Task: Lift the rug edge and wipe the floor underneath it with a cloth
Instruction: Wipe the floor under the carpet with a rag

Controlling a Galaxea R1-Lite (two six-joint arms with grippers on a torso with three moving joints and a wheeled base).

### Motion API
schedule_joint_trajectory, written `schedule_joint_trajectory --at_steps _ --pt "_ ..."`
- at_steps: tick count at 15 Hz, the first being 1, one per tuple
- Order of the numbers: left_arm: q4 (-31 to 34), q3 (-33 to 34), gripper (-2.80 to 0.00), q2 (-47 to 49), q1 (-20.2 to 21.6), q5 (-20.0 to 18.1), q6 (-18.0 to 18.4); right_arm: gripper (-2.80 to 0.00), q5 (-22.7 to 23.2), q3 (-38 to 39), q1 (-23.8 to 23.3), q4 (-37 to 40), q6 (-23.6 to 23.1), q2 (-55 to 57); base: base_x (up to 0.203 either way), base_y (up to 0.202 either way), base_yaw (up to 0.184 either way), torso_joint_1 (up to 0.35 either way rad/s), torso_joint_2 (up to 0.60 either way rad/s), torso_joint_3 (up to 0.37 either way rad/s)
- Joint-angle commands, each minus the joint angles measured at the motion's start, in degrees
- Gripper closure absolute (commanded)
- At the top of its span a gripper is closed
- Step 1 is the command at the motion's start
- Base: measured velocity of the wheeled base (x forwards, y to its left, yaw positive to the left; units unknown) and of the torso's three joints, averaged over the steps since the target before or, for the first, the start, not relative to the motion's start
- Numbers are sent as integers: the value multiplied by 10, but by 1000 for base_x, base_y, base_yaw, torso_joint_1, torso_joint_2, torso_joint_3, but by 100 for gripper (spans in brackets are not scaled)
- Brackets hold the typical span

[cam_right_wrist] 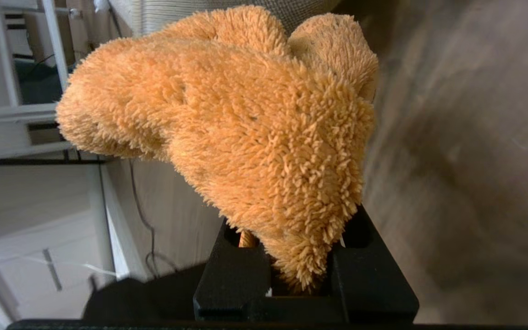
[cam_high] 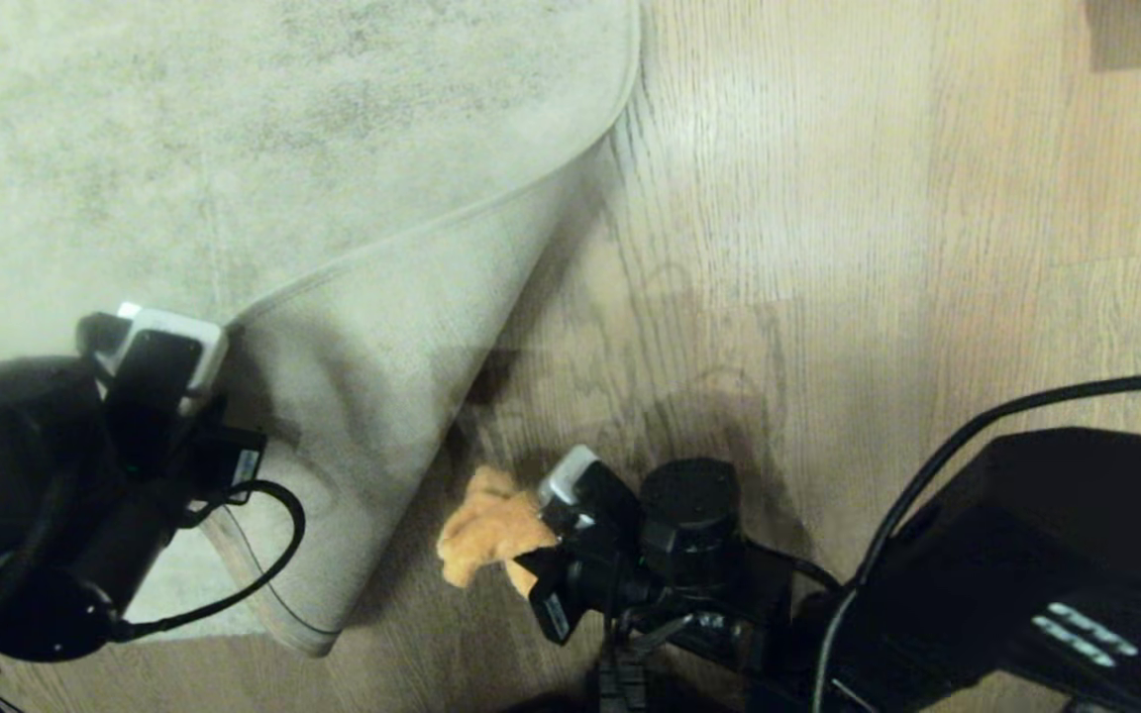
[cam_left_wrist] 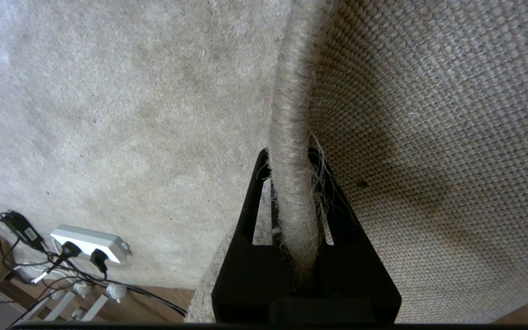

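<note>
Covering most of the head view's upper left, the rug point(cam_high: 234, 129) lies pale and mottled, with its near corner folded up and back so the plain beige backing point(cam_high: 402, 327) faces the camera. The floor point(cam_high: 878, 248) of light wood-grain planks fills the right side, and a dark strip of it sits in shadow under the raised flap. At lower right, black robot bodywork point(cam_high: 1056, 555) and a cable are cut off by the frame; a few pale marks on it are too blurred to read, and no legible writing shows anywhere.

The left claw point(cam_left_wrist: 294, 201) is clamped on the rug edge point(cam_left_wrist: 291, 137), the frayed bound hem running up between its black fingers; only the left wrist view shows this, since in the head view the arm's own housing hides the grip. That view also takes in a white power strip point(cam_left_wrist: 87, 240) with plugs and tangled cords at the far edge of the rug.

The right claw point(cam_right_wrist: 300, 270) is pinched on the cloth point(cam_right_wrist: 227, 123), a fuzzy orange-tan lump that blocks about a third of its camera's view. From the head view, the cloth point(cam_high: 486, 535) sits just beside the lifted flap, low over the floor; whether it touches the planks I cannot tell.
</note>
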Motion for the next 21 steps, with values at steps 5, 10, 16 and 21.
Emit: schedule_joint_trajectory --at_steps 5,10,16,21 --pt "-3 2 0 2 0 4 1 0 -1 -174 -29 1 21 110 0 0 0 0 0 0" --pt "-3 2 0 4 -15 4 1 0 -1 -187 -123 5 20 60 0 0 0 0 0 0" --pt "-3 2 0 1 -28 13 1 0 -1 -185 -206 41 17 -48 0 0 0 0 0 0" --pt "-3 1 0 -1 -28 13 1 0 -1 -160 -209 107 10 -151 0 0 0 0 0 0"
